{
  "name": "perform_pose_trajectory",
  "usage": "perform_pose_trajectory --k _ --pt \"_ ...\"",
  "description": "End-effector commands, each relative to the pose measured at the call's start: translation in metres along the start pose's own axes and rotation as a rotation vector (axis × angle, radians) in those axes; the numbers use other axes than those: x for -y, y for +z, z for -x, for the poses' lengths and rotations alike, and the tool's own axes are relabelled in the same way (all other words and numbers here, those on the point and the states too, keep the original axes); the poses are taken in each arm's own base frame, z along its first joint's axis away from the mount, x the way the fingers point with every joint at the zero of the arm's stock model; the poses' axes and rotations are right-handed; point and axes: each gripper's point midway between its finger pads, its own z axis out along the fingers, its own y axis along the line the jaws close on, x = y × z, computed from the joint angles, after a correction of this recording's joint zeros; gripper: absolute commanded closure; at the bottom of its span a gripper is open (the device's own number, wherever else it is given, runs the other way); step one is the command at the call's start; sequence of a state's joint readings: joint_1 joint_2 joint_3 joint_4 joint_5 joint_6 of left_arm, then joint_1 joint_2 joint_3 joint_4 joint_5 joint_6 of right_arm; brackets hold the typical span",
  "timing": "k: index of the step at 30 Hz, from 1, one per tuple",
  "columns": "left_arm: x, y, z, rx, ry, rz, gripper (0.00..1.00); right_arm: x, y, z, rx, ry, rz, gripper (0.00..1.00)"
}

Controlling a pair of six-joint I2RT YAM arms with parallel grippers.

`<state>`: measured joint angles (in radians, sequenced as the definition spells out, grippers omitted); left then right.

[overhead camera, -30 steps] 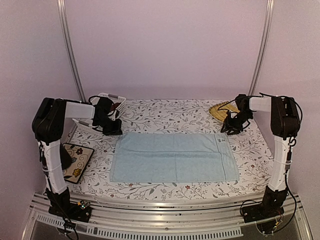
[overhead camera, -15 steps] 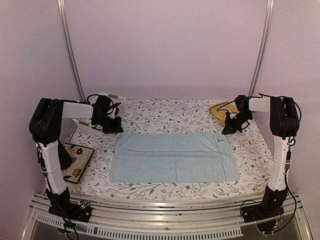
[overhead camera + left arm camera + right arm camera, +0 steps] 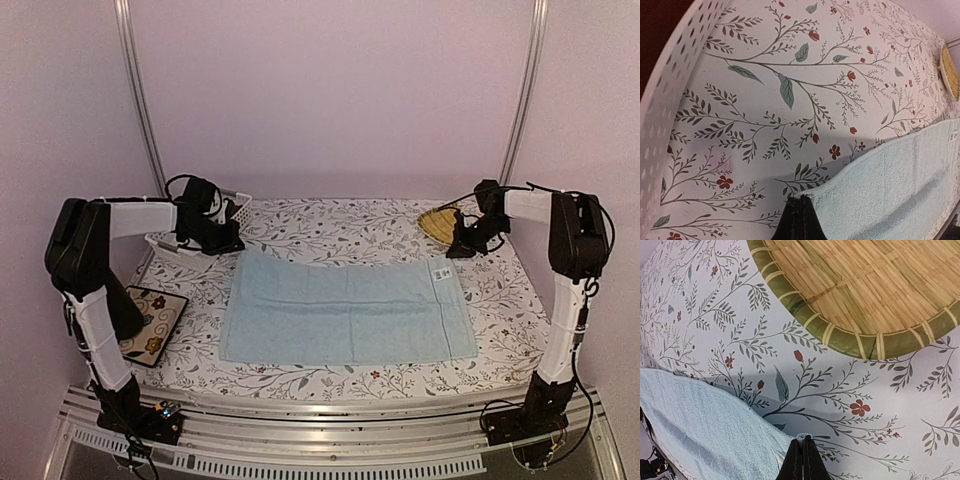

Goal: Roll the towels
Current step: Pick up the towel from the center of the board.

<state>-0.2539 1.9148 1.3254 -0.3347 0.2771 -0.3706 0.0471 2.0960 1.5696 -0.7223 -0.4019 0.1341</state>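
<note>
Blue towel [image 3: 345, 310]: spread flat across the middle of the counter [image 3: 330, 225].
Left claw [image 3: 797, 222]: clamped on its far-left corner.
Right claw [image 3: 802, 460]: clamped on its far-right corner.
Left wrist only: white basket [image 3: 670, 85] wall close up.
Right wrist only: bamboo tray [image 3: 865, 285] weave.

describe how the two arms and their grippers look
The left arm and right arm are white tubular links joined by bulky black joint housings, on black bases. Thin black cables loop near the wrists. The left gripper and right gripper are black, with slim dark fingers.

No legible text anywhere.
</note>
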Motion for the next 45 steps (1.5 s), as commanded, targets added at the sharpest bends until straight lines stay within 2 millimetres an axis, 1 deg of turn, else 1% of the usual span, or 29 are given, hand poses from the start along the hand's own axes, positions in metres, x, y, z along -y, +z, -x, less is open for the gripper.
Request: perform_pose_trajectory --k 1,5,7,12,15,17,20,22,23,25,26,27,28,29,31,33,36,39,41,45 --pt "0.007 -0.014 0.008 0.032 0.017 -0.015 1.00 -0.016 -0.030 0.005 0.053 -0.045 0.027 0.98" --pt "0.006 -0.023 0.000 0.031 0.039 -0.008 1.00 -0.029 -0.050 -0.002 0.071 -0.064 0.067 0.98" --pt "0.007 -0.027 -0.004 0.031 0.047 -0.011 1.00 -0.034 -0.057 -0.009 0.072 -0.063 0.079 0.98" --pt "0.010 -0.037 -0.020 0.015 0.047 -0.036 1.00 -0.038 -0.062 -0.040 0.025 -0.062 0.092 0.98" --pt "0.009 -0.046 -0.026 0.025 0.057 -0.029 1.00 -0.044 -0.071 -0.058 0.022 -0.066 0.106 0.98" --pt "0.008 -0.051 -0.030 0.025 0.068 -0.023 1.00 -0.043 -0.075 -0.070 0.011 -0.065 0.097 0.98" --pt "0.009 -0.061 -0.037 0.027 0.075 -0.026 1.00 -0.043 -0.083 -0.082 0.014 -0.069 0.089 0.98" --pt "0.006 -0.063 -0.042 0.031 0.070 -0.021 1.00 -0.045 -0.089 -0.084 0.031 -0.074 0.089 0.98" --pt "0.003 -0.061 -0.046 0.026 0.071 -0.007 1.00 -0.042 -0.087 -0.089 0.020 -0.068 0.083 0.98" --pt "-0.006 -0.055 -0.045 0.021 0.074 0.036 1.00 -0.040 -0.084 -0.093 0.005 -0.064 0.077 0.98" --pt "-0.008 -0.052 -0.044 0.015 0.072 0.046 0.91 -0.040 -0.082 -0.093 0.001 -0.065 0.078 0.98" --pt "-0.009 -0.047 -0.041 0.013 0.064 0.052 0.71 -0.042 -0.082 -0.092 0.002 -0.068 0.079 0.98" --pt "-0.010 -0.044 -0.037 0.018 0.054 0.060 0.56 -0.042 -0.081 -0.092 -0.004 -0.070 0.076 0.98" --pt "-0.011 -0.039 -0.032 0.021 0.047 0.066 0.50 -0.041 -0.079 -0.094 -0.012 -0.073 0.066 0.98" --pt "-0.012 -0.028 -0.024 0.018 0.037 0.075 0.44 -0.039 -0.078 -0.096 -0.021 -0.076 0.048 0.98" --pt "-0.012 -0.015 -0.018 0.011 0.033 0.068 0.43 -0.038 -0.080 -0.097 -0.017 -0.082 0.039 0.98" --pt "-0.011 0.002 -0.012 -0.013 0.029 0.050 0.42 -0.037 -0.082 -0.104 -0.018 -0.084 0.038 0.98" --pt "-0.011 0.013 -0.014 -0.051 -0.003 0.042 0.41 -0.033 -0.081 -0.110 -0.024 -0.083 0.021 0.98" --pt "-0.017 0.024 -0.024 -0.091 -0.027 0.060 0.41 -0.031 -0.082 -0.113 -0.023 -0.084 0.010 0.98" --pt "-0.018 0.032 -0.029 -0.106 -0.029 0.063 0.42 -0.030 -0.082 -0.114 -0.017 -0.089 0.004 0.98"
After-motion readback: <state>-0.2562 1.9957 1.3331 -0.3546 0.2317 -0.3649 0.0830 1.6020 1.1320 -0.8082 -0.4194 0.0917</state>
